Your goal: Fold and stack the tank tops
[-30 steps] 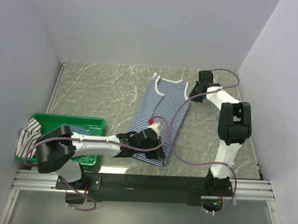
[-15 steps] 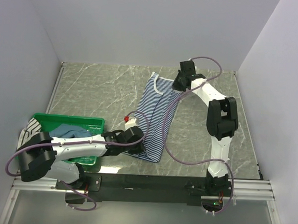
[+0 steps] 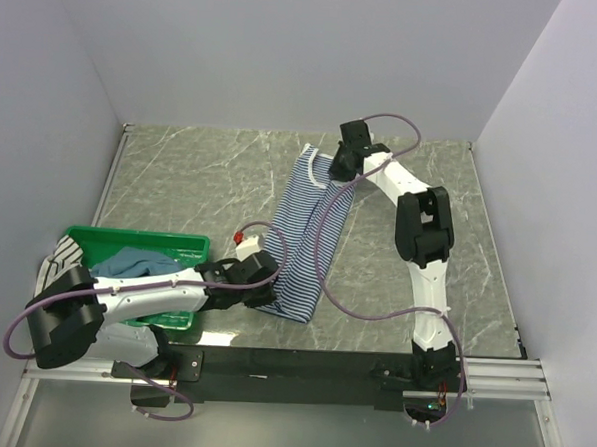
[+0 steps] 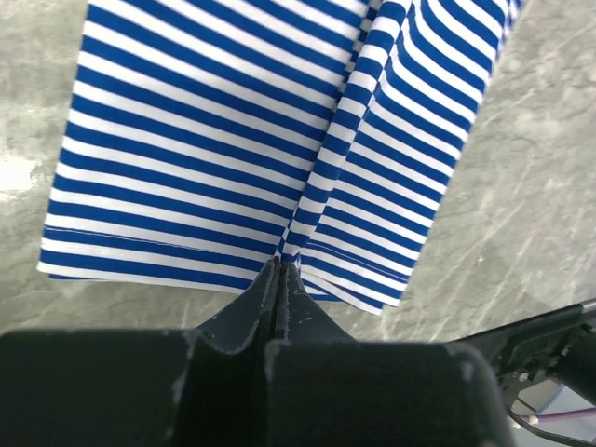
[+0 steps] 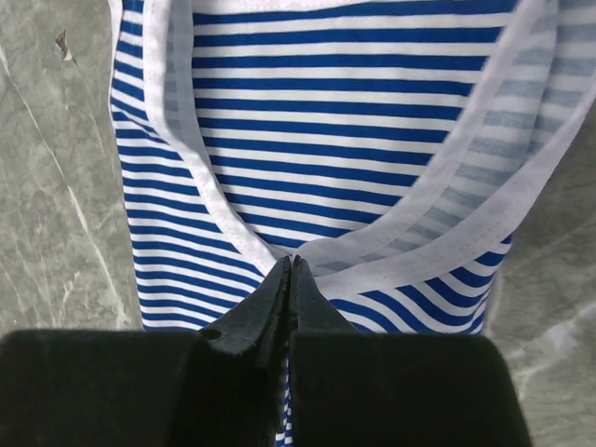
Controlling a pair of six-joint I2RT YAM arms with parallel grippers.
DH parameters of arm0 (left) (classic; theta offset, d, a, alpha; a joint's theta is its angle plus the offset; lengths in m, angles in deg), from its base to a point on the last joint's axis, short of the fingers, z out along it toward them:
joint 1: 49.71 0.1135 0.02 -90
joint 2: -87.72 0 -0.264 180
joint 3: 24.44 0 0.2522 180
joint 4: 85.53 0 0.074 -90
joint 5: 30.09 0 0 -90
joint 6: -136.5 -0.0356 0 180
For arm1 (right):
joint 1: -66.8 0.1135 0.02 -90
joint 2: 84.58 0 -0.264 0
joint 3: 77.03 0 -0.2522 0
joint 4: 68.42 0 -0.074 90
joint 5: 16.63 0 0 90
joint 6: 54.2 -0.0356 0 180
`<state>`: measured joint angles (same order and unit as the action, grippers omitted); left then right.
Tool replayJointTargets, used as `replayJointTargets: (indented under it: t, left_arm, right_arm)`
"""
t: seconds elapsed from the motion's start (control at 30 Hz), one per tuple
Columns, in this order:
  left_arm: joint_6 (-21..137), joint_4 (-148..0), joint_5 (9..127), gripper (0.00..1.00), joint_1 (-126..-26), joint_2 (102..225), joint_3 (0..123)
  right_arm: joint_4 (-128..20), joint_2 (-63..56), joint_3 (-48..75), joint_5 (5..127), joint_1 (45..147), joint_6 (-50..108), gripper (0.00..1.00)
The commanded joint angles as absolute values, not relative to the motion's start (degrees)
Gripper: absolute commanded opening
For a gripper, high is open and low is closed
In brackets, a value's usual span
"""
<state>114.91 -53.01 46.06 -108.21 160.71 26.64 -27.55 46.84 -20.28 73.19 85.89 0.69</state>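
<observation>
The navy top lies on the table, about in the middle, with its length running from the far side toward the arms. The white trim of the neck and the straps is at the far end and the hem is at the near end. A long fold runs down the cloth, so the top looks narrow from above (in the left wrist view this fold stands up as a ridge that leads into the fingers).

The left gripper is clenched on the hem, with the ridge of striped cloth pinched between its closed fingers. The right gripper is clenched too, at the far end of the top, where two bands of white trim meet.

The basket stands at the near left of the table, just beside the left arm. The teal top lies crumpled inside it. The black-striped top hangs over its left rim, partly outside.
</observation>
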Motion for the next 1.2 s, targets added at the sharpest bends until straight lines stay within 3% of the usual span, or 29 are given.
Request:
replayJointTargets:
  t: [0.0, 0.2, 0.27, 0.37, 0.47, 0.5, 0.57, 0.73, 0.83, 0.97, 1.07, 1.1, 1.17]
  left_arm:
    - [115.0, -52.0, 47.0, 0.01, -108.0, 159.9, 25.5]
    - [114.0, -53.1, 48.4, 0.00, -107.9, 161.3, 25.0]
    - [113.7, -53.5, 49.0, 0.01, -107.9, 162.0, 25.2]
    - [113.0, -54.1, 50.0, 0.02, -107.8, 162.7, 25.4]
    - [112.8, -53.1, 49.4, 0.23, -107.7, 162.1, 26.1]
    - [112.7, -52.8, 49.0, 0.34, -107.6, 161.7, 26.6]
    - [112.1, -51.0, 47.5, 0.42, -107.4, 160.3, 27.5]
    - [110.1, -46.5, 43.7, 0.50, -105.3, 157.7, 32.7]
    - [108.1, -45.8, 43.1, 0.49, -102.0, 158.5, 35.1]
    - [102.8, -49.5, 47.0, 0.37, -98.2, 162.9, 37.1]
    - [100.0, -51.3, 48.8, 0.29, -97.9, 167.9, 40.3]
    - [98.4, -52.0, 49.5, 0.25, -97.9, 168.9, 41.2]
    - [96.8, -54.5, 51.6, 0.19, -97.9, 170.9, 41.5]
  right_arm:
    - [-27.9, 47.8, -24.6, 74.3, 87.1, 0.5, 0.00]
    - [-28.0, 48.8, -25.1, 74.7, 87.9, 1.1, 0.01]
    - [-28.5, 48.8, -24.8, 74.2, 87.9, 1.6, 0.07]
    - [-30.2, 47.4, -23.0, 74.0, 88.0, 2.4, 0.25]
    - [-30.6, 45.9, -22.8, 73.7, 88.1, 3.5, 0.39]
    - [-30.7, 44.7, -22.6, 73.5, 88.0, 3.5, 0.45]
    - [-30.7, 43.4, -22.0, 73.6, 88.0, 4.2, 0.48]
    - [-31.5, 36.1, -16.6, 75.7, 87.9, 4.6, 0.51]
    - [-32.2, 31.5, -11.1, 75.4, 88.0, 3.4, 0.51]
    - [-33.6, 28.0, -4.6, 76.3, 90.2, 2.6, 0.43]
    - [-33.7, 29.5, -4.7, 75.6, 90.9, 2.3, 0.28]
    - [-33.3, 31.3, -5.4, 75.2, 91.2, 2.2, 0.16]
    - [-32.5, 34.6, -7.9, 74.6, 91.6, 2.2, 0.05]
